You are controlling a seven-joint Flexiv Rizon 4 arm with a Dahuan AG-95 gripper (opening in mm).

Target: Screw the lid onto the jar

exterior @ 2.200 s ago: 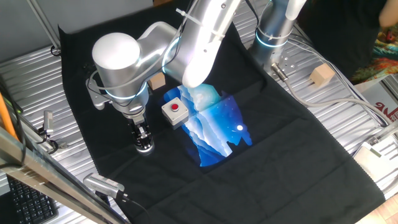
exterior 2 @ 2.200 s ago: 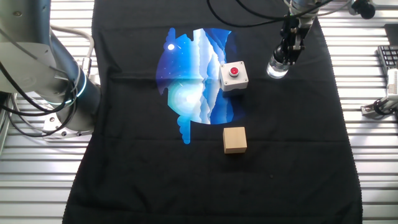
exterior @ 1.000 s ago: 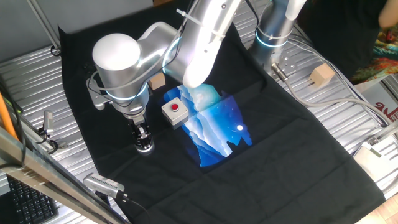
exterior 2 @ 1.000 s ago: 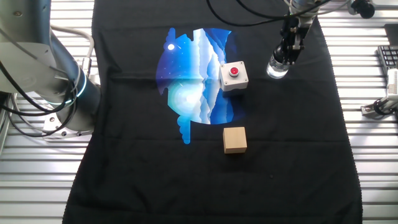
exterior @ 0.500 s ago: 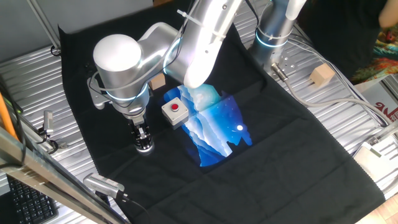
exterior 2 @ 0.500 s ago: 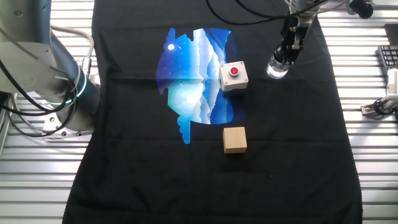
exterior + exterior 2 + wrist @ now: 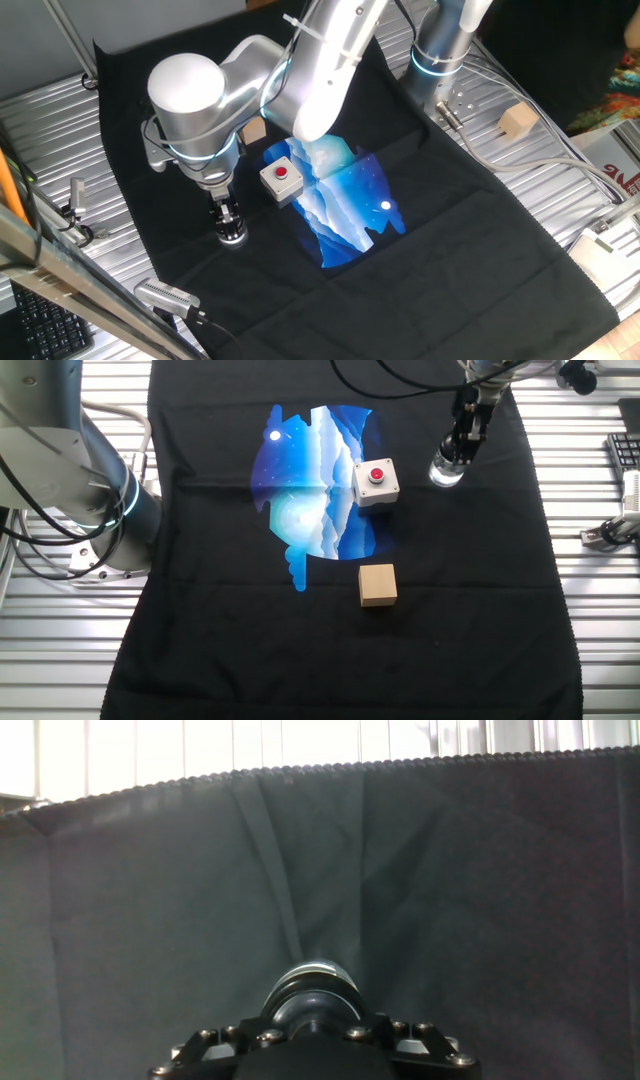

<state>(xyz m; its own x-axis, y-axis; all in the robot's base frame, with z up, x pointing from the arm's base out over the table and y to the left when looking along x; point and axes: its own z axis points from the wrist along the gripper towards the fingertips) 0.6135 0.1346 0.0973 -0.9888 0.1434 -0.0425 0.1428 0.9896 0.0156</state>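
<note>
The small clear jar (image 7: 445, 471) stands on the black cloth to the right of the red-button box; in the one fixed view the jar (image 7: 232, 238) sits at the cloth's left side. My gripper (image 7: 464, 446) points straight down onto its top, fingers drawn close together. In the hand view a dark round lid (image 7: 313, 982) with a shiny rim shows just beyond the gripper (image 7: 313, 1020) body, held between the fingers on top of the jar. The fingertips themselves are hidden there. From the one fixed view the gripper (image 7: 226, 220) covers the jar's top.
A white box with a red button (image 7: 376, 482) stands just left of the jar. A tan wooden cube (image 7: 378, 584) lies nearer the cloth's middle front. A second cube (image 7: 518, 121) rests off the cloth on the metal table. The cloth's edge (image 7: 320, 765) is close beyond the jar.
The wrist has turned a little above the jar. The jar, the box and the cube stay where they were.
</note>
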